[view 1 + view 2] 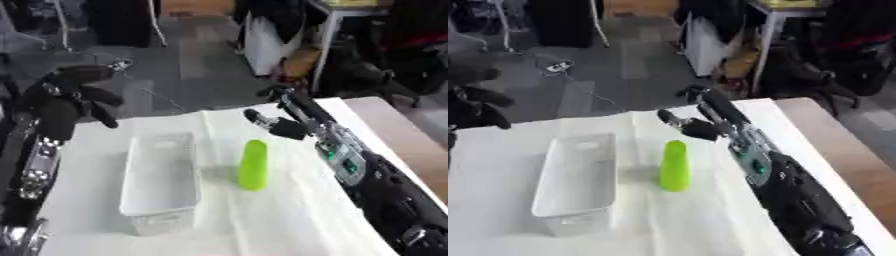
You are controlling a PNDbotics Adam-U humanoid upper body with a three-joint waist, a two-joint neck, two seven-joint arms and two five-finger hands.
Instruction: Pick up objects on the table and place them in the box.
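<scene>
The work surface is a table covered with a wrinkled white cloth [289, 215]; beyond its far edge lies a grey floor with chairs, cables and dark furniture, all out of reach.

At the left, the robot's left hand [77, 92] hangs above the far left corner of the table. Its fingers are curled downward and enclose nothing.

Next comes the white rectangular plastic box [162, 180], set lengthwise on the cloth, left of centre. Its opening faces up and no object shows inside it.

Just right of the box, and apart from it, stands the bright green tapered plastic object [253, 165]. It appears upright on its wider base, narrow rounded end up, though its exact pose is hard to confirm.

At the right, the robot's right hand [702, 120] is held above the cloth, just beyond and to the right of the green object's top, without touching it. The thumb and fingers are spread apart and grasp nothing.

Judged stage: approach to the first pick; nothing has been placed yet.

Hazards from this position:
- The object is tall on a small base. A finger that strikes its top before the grasp closes would probably tip it over.
- A tipped object could roll on the cloth toward the table edge.
- The wrinkled cloth may drag under the fingers and shift the object or the box.
</scene>
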